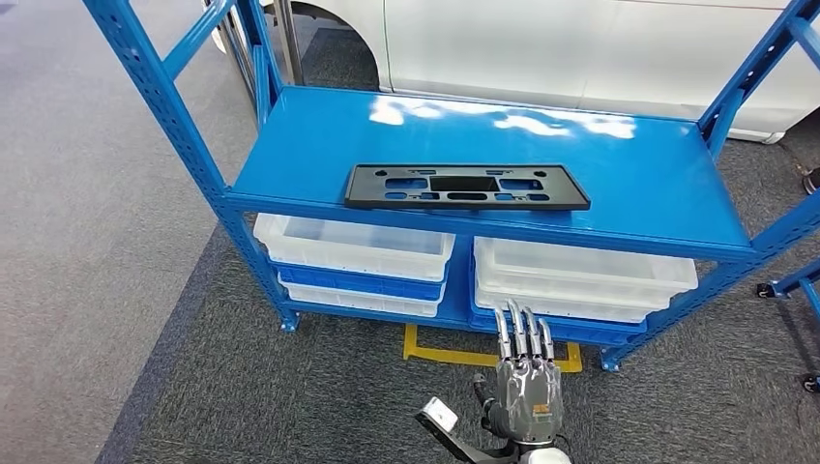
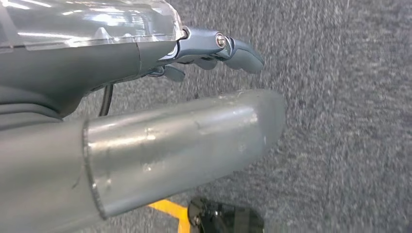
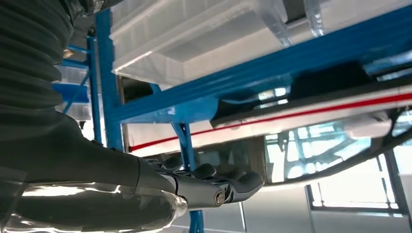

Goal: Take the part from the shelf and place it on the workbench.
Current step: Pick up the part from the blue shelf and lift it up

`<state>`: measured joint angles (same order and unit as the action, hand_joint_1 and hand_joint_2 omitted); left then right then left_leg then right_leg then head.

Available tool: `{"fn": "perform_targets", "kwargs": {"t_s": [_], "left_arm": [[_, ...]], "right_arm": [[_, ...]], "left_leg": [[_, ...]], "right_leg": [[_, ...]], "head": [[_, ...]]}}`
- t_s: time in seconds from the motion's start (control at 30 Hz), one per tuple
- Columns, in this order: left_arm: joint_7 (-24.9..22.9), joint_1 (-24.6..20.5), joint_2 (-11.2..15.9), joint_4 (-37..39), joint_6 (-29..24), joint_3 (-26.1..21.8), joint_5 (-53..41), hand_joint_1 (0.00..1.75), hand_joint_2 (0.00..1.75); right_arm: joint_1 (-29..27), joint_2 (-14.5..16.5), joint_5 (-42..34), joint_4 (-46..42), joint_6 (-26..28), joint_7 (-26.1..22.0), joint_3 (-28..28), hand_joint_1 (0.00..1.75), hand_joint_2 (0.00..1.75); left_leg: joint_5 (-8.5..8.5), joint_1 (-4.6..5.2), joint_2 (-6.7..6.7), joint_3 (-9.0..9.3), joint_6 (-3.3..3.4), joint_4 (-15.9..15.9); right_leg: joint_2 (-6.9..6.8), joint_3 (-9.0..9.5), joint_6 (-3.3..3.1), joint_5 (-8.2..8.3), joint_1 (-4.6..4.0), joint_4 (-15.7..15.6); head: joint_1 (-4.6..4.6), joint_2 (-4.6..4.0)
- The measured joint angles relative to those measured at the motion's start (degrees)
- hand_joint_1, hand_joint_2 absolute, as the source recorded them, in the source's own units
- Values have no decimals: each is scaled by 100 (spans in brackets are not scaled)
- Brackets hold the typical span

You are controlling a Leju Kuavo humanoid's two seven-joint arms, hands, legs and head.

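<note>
The part [image 1: 467,187] is a flat black rectangular plate with several cutouts. It lies near the front edge of the blue shelf's top board [image 1: 638,179]. My right hand [image 1: 527,387] is raised low in front of the shelf, well short of the part, its fingers straight and pointing toward the shelf, holding nothing. In the right wrist view this hand [image 3: 145,189] reaches out below the shelf's blue frame [image 3: 194,97]. My left hand [image 2: 145,141] hangs over grey carpet with its fingers [image 2: 228,46] extended and nothing in it.
White plastic bins [image 1: 353,246] [image 1: 580,275] are stacked on the lower shelf. Blue uprights [image 1: 164,97] [image 1: 764,68] flank the top board. A white car [image 1: 580,43] stands behind the shelf. A yellow floor mark [image 1: 435,353] lies at the shelf's foot. Another blue frame [image 1: 793,280] stands at the right.
</note>
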<state>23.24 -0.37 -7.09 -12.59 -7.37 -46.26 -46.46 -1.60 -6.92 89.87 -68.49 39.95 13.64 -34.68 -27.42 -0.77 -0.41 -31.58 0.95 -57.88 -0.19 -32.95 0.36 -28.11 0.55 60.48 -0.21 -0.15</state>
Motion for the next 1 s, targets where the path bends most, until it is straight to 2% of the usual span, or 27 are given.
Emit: {"fn": "perform_targets", "kwargs": {"t_s": [0.07, 0.13, 0.17, 0.2, 0.27, 0.3, 0.33, 0.37, 0.4, 0.43, 0.5, 0.53, 0.63, 0.67, 0.73, 0.8, 0.83, 0.9, 1.0], "left_arm": [[20, -4, 5, 0, 73, -39, -13, 0, 0], [23, -11, 18, 0, 113, -79, -49, 0, 0], [20, -15, 24, 0, 131, -90, -74, 0, 0], [14, -18, 31, 0, 145, -98, -99, 0, 0], [-2, -17, 39, 0, 161, -114, -143, 0, 0], [-10, -13, 44, 0, 162, -126, -162, 0, 0], [-17, -8, 49, 0, 162, -138, -187, 0, 0], [-21, -6, 53, 0, 162, -152, -213, 0, 0], [-23, -6, 58, 0, 162, -170, -232, 0, 0], [-24, -9, 63, 0, 162, -191, -254, 0, 0], [-25, -21, 69, 0, 163, -230, -281, 0, 0], [-26, -25, 69, 0, 164, -239, -290, 0, 0], [-32, -14, 72, 0, 166, -250, -293, 0, 0], [-32, -11, 73, 0, 166, -252, -293, 0, 0], [-32, -20, 73, 0, 166, -256, -295, 0, 0], [-32, -27, 74, 0, 166, -263, -298, 0, 0], [-34, -26, 76, 0, 166, -268, -301, 0, 0], [-38, -24, 78, 0, 166, -278, -308, 0, 0], [-40, -24, 78, 0, 166, -281, -311, 0, 0]], "right_arm": [[9, 141, -18, 146, 1, -148, 23, 0, 175], [13, 290, -45, 203, 2, -305, 58, 0, 175], [19, 363, -52, 214, 3, -389, 92, 0, 175], [29, 439, -52, 221, 4, -471, 136, 0, 175], [41, 561, -45, 235, 5, -612, 242, 0, 175], [41, 605, -42, 240, 5, -667, 294, 0, 175], [39, 640, -41, 244, 4, -710, 342, 0, 175], [36, 672, -40, 248, 4, -748, 388, 0, 175], [35, 701, -38, 248, 4, -777, 427, 0, 175], [35, 732, -37, 247, 4, -800, 463, 0, 175], [36, 778, -33, 246, 5, -829, 518, 0, 175], [34, 794, -31, 246, 6, -837, 538, 0, 175], [30, 817, -28, 244, 9, -843, 581, 0, 175], [31, 820, -27, 243, 10, -843, 591, 0, 175], [31, 822, -26, 241, 12, -844, 605, 0, 175], [20, 823, -26, 242, 12, -846, 614, 0, 175], [12, 823, -26, 243, 11, -846, 617, 0, 175], [3, 823, -26, 243, 11, -847, 622, 0, 175], [2, 823, -26, 243, 11, -848, 622, 0, 175]], "left_leg": [[-5, 12, 3, -13, -68, -2], [-39, 6, 7, -19, -140, -22], [-115, 1, 9, -58, -173, -122], [-247, -5, 11, -149, -203, -332], [-615, -11, 14, -493, -250, -1074], [-747, -12, 14, -673, -268, -1442], [-775, -14, 14, -786, -279, -1656], [-682, -17, 15, -790, -282, -1638], [-492, -21, 17, -685, -280, -1395], [-256, -27, 21, -500, -271, -988], [9, -19, 23, -169, -232, -282], [39, -11, 19, -94, -204, -104], [23, -5, 9, -77, -98, -23], [31, -13, 10, -66, -54, -5], [44, -27, 18, -46, 22, 27], [34, -19, 22, -43, 60, 27], [27, -14, 21, -38, 66, 25], [17, -9, 17, -26, 67, 22], [12, -8, 15, -19, 66, 22]], "right_leg": [[12, 32, -34, -3, -33, -114], [19, 32, -88, 16, -12, -142], [14, 43, -127, 27, 4, -165], [7, 54, -161, 36, 21, -186], [-6, 62, -203, 32, 19, -190], [-9, 63, -208, 28, 16, -187], [-9, 68, -212, 23, 14, -185], [-6, 77, -212, 16, 14, -183], [0, 93, -205, 6, 16, -181], [5, 112, -193, -9, 17, -177], [16, 123, -146, -41, -7, -153], [18, 114, -119, -49, -20, -143], [20, 98, -40, -65, -24, -128], [21, 77, -12, -122, -15, -59], [21, -128, 39, -399, 4, 398], [21, -508, 70, -724, 13, 1140], [21, -654, 77, -778, 17, 1396], [20, -755, 76, -701, 19, 1521], [20, -737, 72, -624, 19, 1457]], "head": [[-2, 0], [-2, 0], [-3, 0], [-4, 0], [-7, 0], [-6, 0], [-7, 0], [-7, 0], [-6, 0], [-6, 0], [-4, 0], [-4, 0], [-3, 0], [-3, 0], [-2, 0], [-1, 0], [-1, 0], [-1, 0], [-1, 0]]}}
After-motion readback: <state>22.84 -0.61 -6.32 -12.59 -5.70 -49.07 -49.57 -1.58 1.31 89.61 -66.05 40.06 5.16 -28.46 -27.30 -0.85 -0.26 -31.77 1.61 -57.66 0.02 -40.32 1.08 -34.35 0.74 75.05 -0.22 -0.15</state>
